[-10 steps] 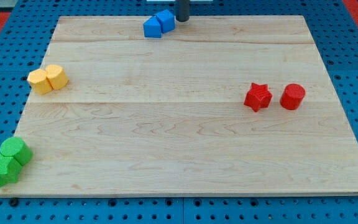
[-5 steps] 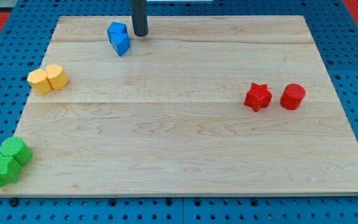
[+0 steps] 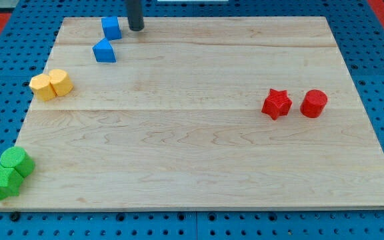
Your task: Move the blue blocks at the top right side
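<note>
Two blue blocks lie near the board's top left. A blue cube (image 3: 111, 27) sits at the top edge, and a blue wedge-like block (image 3: 104, 51) lies just below it, slightly apart. My tip (image 3: 135, 29) stands right of the blue cube, with a small gap between them. The rod runs up out of the view's top.
Two yellow blocks (image 3: 51, 85) touch each other at the left edge. Two green blocks (image 3: 8, 173) sit at the bottom left corner. A red star (image 3: 276, 103) and a red cylinder (image 3: 314, 103) lie at the right. The wooden board (image 3: 199, 160) rests on a blue pegboard.
My tip has moved left along the top edge, pushing the blue blocks leftward. The two blue blocks, touching before, have now separated.
</note>
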`<move>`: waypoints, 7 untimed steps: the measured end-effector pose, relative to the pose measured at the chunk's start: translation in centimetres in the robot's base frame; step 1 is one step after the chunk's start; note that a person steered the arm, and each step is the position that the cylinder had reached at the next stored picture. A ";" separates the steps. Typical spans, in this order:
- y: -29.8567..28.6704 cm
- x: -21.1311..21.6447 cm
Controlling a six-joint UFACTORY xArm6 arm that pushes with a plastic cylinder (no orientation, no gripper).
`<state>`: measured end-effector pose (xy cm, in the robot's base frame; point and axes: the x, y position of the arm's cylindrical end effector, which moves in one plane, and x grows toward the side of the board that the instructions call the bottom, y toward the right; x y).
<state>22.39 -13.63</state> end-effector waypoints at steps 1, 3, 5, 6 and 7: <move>-5.1 0.4; 1.3 0.7; 3.8 11.2; -2.3 10.3; -4.9 6.4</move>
